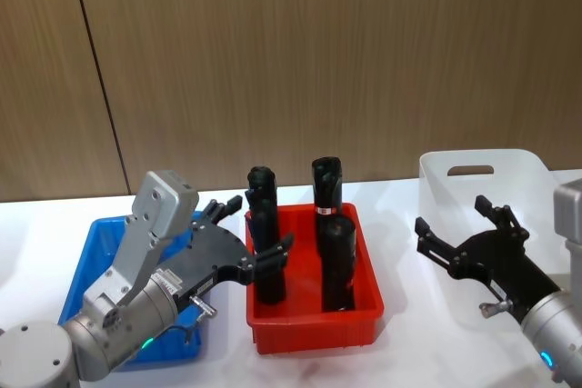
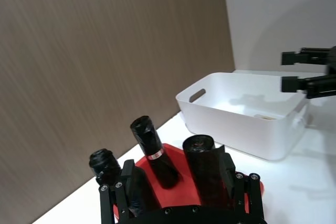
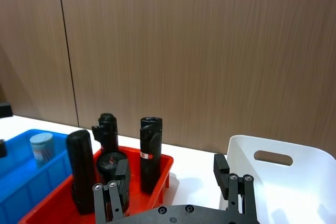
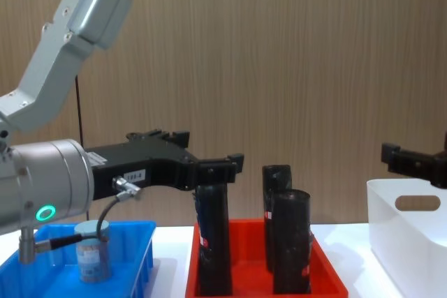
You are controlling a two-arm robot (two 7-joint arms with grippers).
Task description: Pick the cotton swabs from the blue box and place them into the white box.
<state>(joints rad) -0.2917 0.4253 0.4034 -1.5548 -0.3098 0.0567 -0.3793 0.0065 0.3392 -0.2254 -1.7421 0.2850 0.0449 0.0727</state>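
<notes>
A white table (image 1: pixel 396 195) runs across the front of the robot, and a wall (image 1: pixel 318 61) of brown wood-grain panels with narrow vertical seams closes the room right behind it.

Three containers sit in a row on the table. The blue box (image 1: pixel 91 256) is on the robot's left. One cotton-swab tub (image 4: pixel 91 256) with a pale lid stands upright inside it, and the right wrist view shows the tub (image 3: pixel 42 148) near the box's wall. The red tray (image 1: pixel 309 329) is in the middle, just beside the blue box. It holds four black cylinders (image 1: pixel 336 256), two at the back and two at the front, and the back right one wears a red-white band. The white box (image 1: pixel 455 163) is on the right, with its oval handle cut-out in the wall facing the back of the room. A small pale shape lies on its floor in the left wrist view, too faint to name.

The left gripper (image 1: pixel 250 229) hangs over the seam between the blue box and the red tray, to the right of the tub. Its fingers are spread apart and hold nothing. One fingertip (image 4: pixel 234 161) is close to the top of the front left cylinder, though contact cannot be told. The right gripper (image 1: pixel 450 215) hangs over the near part of the white box, its fingers likewise apart and empty.
</notes>
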